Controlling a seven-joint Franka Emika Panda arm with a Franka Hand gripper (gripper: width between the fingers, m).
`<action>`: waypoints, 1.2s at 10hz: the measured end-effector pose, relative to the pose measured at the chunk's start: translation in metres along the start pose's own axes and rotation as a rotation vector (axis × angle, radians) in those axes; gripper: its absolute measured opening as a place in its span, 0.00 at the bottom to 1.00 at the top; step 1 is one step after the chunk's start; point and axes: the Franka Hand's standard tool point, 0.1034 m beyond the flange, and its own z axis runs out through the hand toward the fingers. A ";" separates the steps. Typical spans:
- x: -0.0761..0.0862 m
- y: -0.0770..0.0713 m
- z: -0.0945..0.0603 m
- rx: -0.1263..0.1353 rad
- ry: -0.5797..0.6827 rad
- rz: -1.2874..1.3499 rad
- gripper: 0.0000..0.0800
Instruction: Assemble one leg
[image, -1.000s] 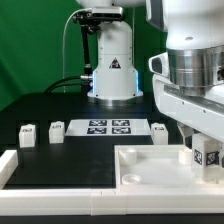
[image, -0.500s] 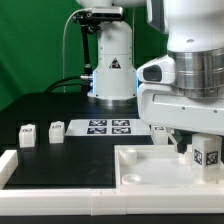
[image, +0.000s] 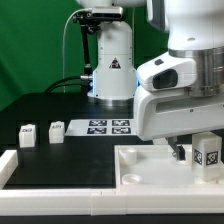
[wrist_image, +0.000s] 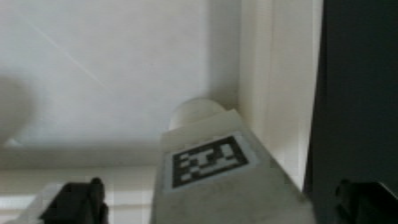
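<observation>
One leg (image: 208, 154), a small white block with a black-and-white tag, stands upright in the corner of the large white tray-like part (image: 150, 160) at the exterior view's right. My gripper (image: 198, 148) hangs over it. In the wrist view the leg (wrist_image: 222, 160) sits between the two dark fingertips (wrist_image: 73, 202) with a gap on each side, so the gripper (wrist_image: 217, 205) is open around it. Two more legs (image: 27, 135) (image: 57, 130) stand on the black table at the exterior view's left.
The marker board (image: 108, 126) lies on the table in the middle. A white L-shaped rail (image: 60, 178) runs along the front. The robot base (image: 112, 70) stands at the back. A round socket (image: 131, 178) shows in the tray-like part's near corner.
The wrist and hand have turned in place, now hiding the leg that stood by the marker board. The leg between the fingers has stayed in place.
</observation>
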 end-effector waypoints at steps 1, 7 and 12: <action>0.000 0.000 0.000 -0.001 0.001 -0.095 0.81; 0.000 0.001 0.000 -0.001 0.000 -0.073 0.36; 0.001 -0.001 0.000 -0.001 0.008 0.268 0.36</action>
